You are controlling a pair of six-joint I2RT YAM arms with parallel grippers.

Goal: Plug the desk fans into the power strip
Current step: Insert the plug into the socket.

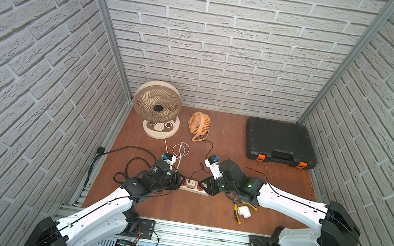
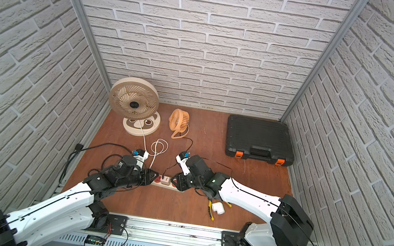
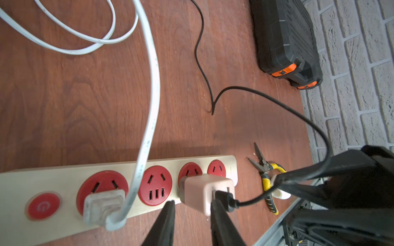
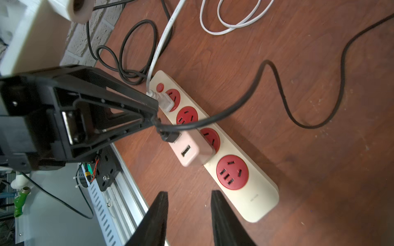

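The cream power strip point(image 1: 203, 192) point(image 2: 179, 188) lies between my grippers; its red sockets show in the left wrist view point(image 3: 53, 181) and the right wrist view point(image 4: 253, 204). A pink USB adapter point(image 3: 202, 189) point(image 4: 194, 151) sits in the third socket, with the black cord of the small orange fan point(image 1: 200, 122) plugged into it. The big beige fan point(image 1: 157, 107) has a white cord ending in a clear plug point(image 3: 102, 204) in the first socket. My left gripper point(image 3: 193, 205) point(image 1: 180, 178) is open, one finger in front of the adapter. My right gripper point(image 4: 188, 194) point(image 1: 204, 184) is open beside the adapter.
A black tool case point(image 1: 279, 143) with orange latches lies at the back right. Yellow-handled pliers point(image 1: 236, 212) and a white pipe elbow point(image 1: 244, 211) lie under my right arm. The strip's black cord point(image 1: 129, 169) coils at the left; white cord loops point(image 1: 180, 150) lie behind the strip.
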